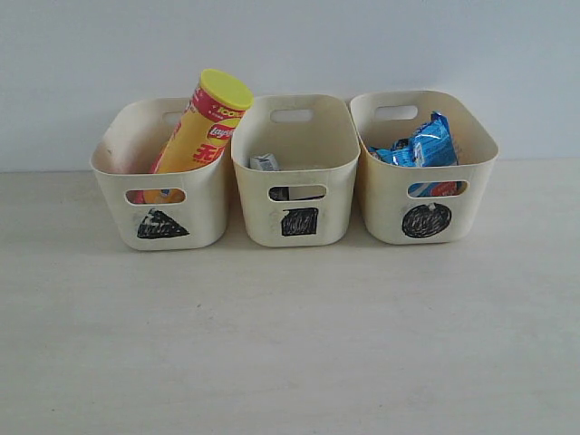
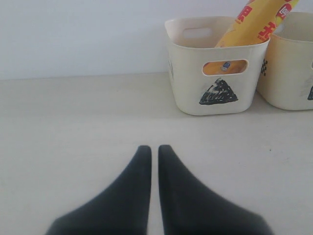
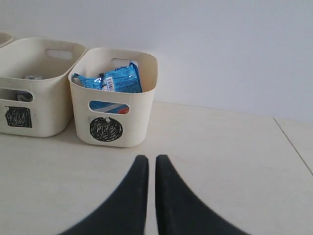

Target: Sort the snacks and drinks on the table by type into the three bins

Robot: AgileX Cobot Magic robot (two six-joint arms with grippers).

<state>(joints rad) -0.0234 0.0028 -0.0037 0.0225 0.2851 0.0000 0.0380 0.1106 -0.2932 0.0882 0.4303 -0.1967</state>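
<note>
Three cream bins stand in one row at the back of the table (image 1: 290, 344), near the pale wall (image 1: 290, 45), neighbours almost touching. Each carries one black scribbled mark under its front handle cut-out.

Count by bin, as the exterior view shows them:
- The triangle bin (image 1: 113, 181), on the left, holds one yellow Lay's tube (image 1: 204, 127). It leans with its yellow lid up and well above the rim. Orange shows through the cut-out; whether anything else lies beneath cannot be told.
- The square bin (image 1: 254, 204), in the middle, shows one small carton (image 1: 265, 162), of which only the pale top corner is visible low inside. Something dark shows through the cut-out and is too hidden to identify.
- The circle bin (image 1: 376, 204), on the right, holds two blue bags (image 1: 426, 145), crinkly, one rising just over the rim. Blue, white and red print shows through the cut-out; a third bag cannot be confirmed.

Two grippers were examined. The left gripper (image 2: 154, 149) hangs above bare table in front of the triangle bin, jaws closed to a thin slit and holding nothing. The right gripper (image 3: 151, 159) hangs likewise in front of the circle bin, jaws closed and empty.
</note>
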